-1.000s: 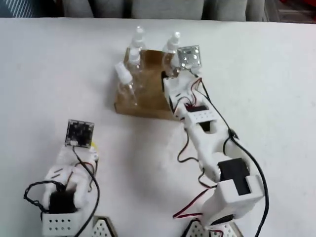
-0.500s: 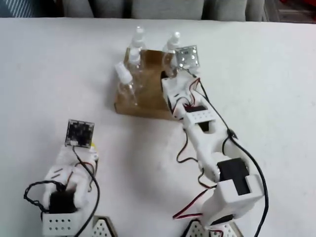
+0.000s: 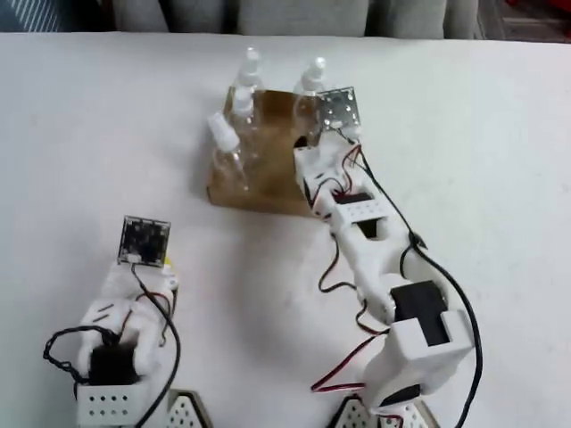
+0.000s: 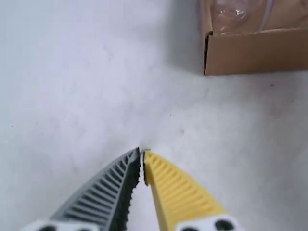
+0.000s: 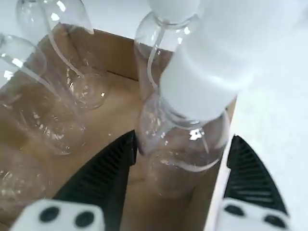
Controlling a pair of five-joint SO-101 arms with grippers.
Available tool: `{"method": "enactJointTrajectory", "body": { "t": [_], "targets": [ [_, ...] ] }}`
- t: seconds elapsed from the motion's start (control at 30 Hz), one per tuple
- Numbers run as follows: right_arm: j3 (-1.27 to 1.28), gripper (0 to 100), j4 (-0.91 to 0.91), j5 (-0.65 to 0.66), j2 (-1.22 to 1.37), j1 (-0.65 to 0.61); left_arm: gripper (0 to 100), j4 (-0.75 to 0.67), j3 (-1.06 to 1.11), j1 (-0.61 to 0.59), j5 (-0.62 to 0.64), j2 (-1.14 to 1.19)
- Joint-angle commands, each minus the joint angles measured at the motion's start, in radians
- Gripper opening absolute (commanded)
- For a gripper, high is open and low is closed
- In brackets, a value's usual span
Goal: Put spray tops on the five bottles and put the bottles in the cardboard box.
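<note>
— So, how much room is there around the cardboard box [image 3: 259,192]?
— Plenty. Bare table [image 3: 464,107] lies to its left, right and near side. The left gripper [image 4: 142,151] sits near-left, well apart from the box, with its grey and yellow fingers pressed together.
— And the right gripper [image 5: 184,139]?
— It is at the box's right side, fingers [image 5: 103,175] spread wide and clamped on a clear bottle [image 5: 180,154] with a white spray top [image 5: 211,72], just beside the right wall. One finger is inside the box, the other outside.
— And the other bottles [image 3: 239,111]?
— Clear, white-topped, upright in the box's left and far parts.
</note>
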Motion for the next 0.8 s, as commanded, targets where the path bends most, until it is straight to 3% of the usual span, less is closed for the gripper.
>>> {"method": "enactJointTrajectory", "body": {
  "t": [0.0,0.23,0.77],
  "targets": [
    [-0.023,24.2,-0.007,0.006,-0.019,-0.005,2,0.009,-0.003,-0.007,-0.009,-0.005],
    [-0.02,37.9,-0.005,0.005,-0.019,-0.024,2,0.009,-0.003,-0.007,-0.009,-0.005],
    [0.012,38.6,0.035,0.005,-0.159,-0.027,2,0.008,-0.003,-0.007,-0.011,-0.005]
  ]
}}
